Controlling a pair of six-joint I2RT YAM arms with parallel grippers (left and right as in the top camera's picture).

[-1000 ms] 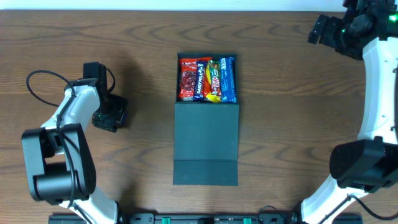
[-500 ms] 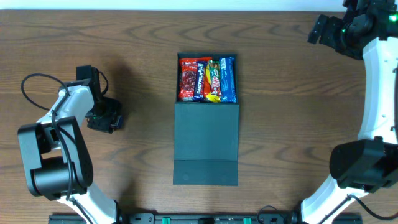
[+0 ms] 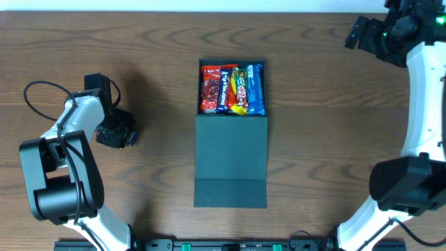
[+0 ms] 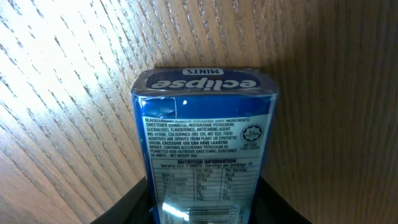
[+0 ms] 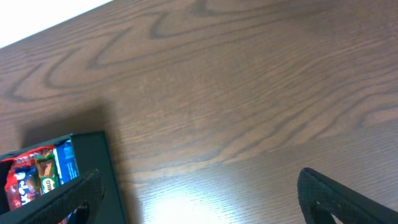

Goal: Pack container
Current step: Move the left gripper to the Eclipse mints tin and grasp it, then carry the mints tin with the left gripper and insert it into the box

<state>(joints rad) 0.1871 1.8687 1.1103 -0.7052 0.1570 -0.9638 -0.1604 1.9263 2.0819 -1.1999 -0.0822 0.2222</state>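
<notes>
Squinting at my left wrist feed: the left gripper (image 3: pixel 116 132) is low over the table (image 3: pixel 327 139), way out on the left side, with the wrist pointing almost straight down. A blue Eclipse mints pack (image 4: pixel 204 130) sits between its fingers (image 4: pixel 134 208). They look snug against both long sides, but honestly I can't tell if it's clamped or just bracketing the thing. (op)

ok and the right arm? where's the container at? (lurker)

My right gripper (image 3: pixel 366 31) sits up at the far right corner, fingers spread wide, nothing between them. The container (image 3: pixel 233 61) is dead centre of the table, well apart from both grippers. It's dark teal-green, matte and square. Its lid (image 3: pixel 231 157) lies flopped open flat toward my side, same colour. Inside, snack packets (image 3: pixel 233 89) are lined up side by side, red ones on the left, blue on the right, yellow and green in between. (op)
</notes>
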